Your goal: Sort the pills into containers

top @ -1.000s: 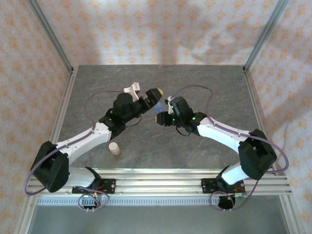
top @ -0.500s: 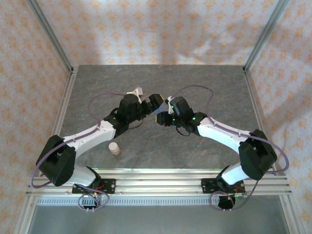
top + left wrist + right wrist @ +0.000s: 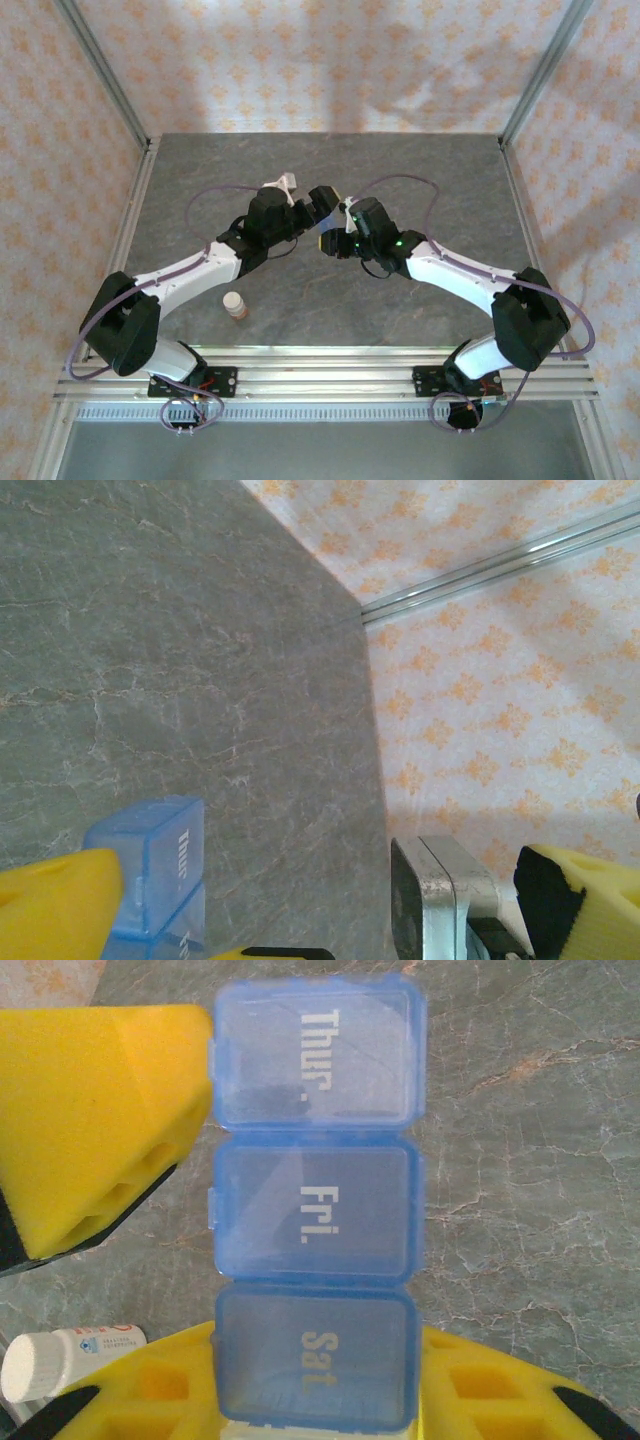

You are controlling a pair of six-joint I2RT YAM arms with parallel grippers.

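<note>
Now the pill box (image 3: 315, 1200), lids all closed, hangs above the desk (image 3: 520, 1160), gripped at its Sat end by the right hand (image 3: 315, 1385). The left hand (image 3: 320, 910), spread wide, has swung in beside the Thur compartment (image 3: 315, 1055), likely to flip a lid open.

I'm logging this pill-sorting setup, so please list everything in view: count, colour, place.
pill box: one, translucent light blue, three shut lids marked Thur., Fri., Sat., mid-table between the grippers
bottle: one, orange-brown with a white cap, near left part of the table
table: one, grey marbled, under everything
backdrop: pale with an orange pattern, around the table
left gripper: one, black and yellow, open, by the Thur. end
right gripper: one, black and yellow, shut on the Sat. end
</note>
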